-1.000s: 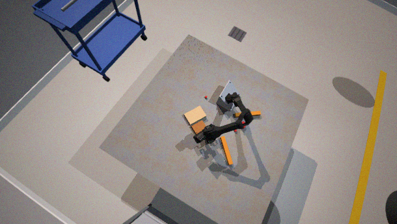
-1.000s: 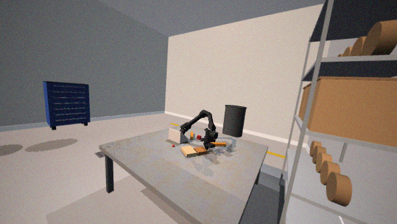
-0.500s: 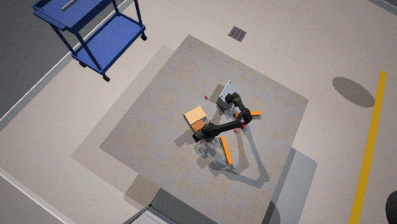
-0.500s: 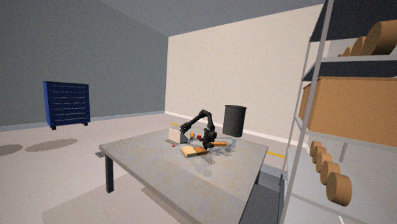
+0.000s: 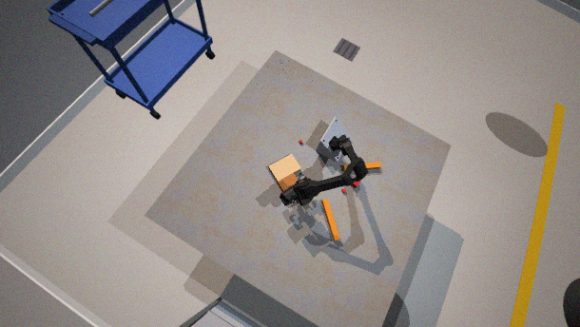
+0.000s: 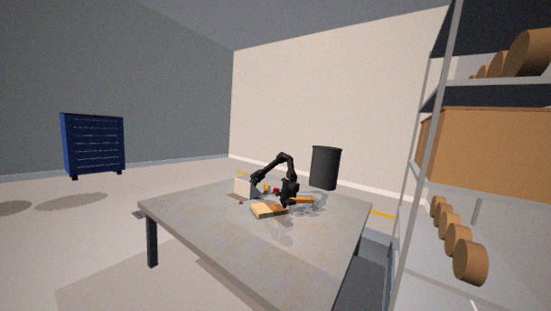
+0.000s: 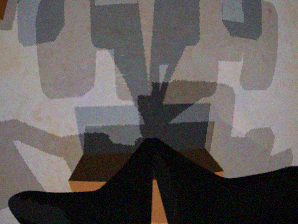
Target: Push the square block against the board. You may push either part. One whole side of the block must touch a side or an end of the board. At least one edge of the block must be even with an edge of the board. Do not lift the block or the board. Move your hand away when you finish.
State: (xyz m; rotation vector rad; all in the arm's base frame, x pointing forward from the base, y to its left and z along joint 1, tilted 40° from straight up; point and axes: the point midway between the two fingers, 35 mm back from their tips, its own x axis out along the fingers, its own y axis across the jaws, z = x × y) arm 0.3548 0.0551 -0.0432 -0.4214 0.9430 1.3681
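Note:
The square block (image 5: 284,167) (image 6: 269,206) is a small orange-brown piece lying on the table (image 5: 228,200) (image 6: 217,221). The board (image 5: 331,220) (image 6: 303,199) is the flat tan piece right beside the block. My gripper (image 5: 290,197) (image 6: 284,203) (image 7: 150,144) is shut with nothing in it. It is low at the block's side that faces away from the board, close to or touching it. In the wrist view the black fingers fill the bottom, and the shadowed block (image 7: 115,167) shows just under and behind them.
A short orange piece (image 5: 373,165) (image 6: 266,187) lies by the arm's elbow. Small red bits (image 5: 300,141) (image 5: 343,190) lie on the table. The arm's white base plate (image 5: 335,130) (image 6: 244,187) stands behind the block. A dark bin (image 6: 325,167) stands beyond the table.

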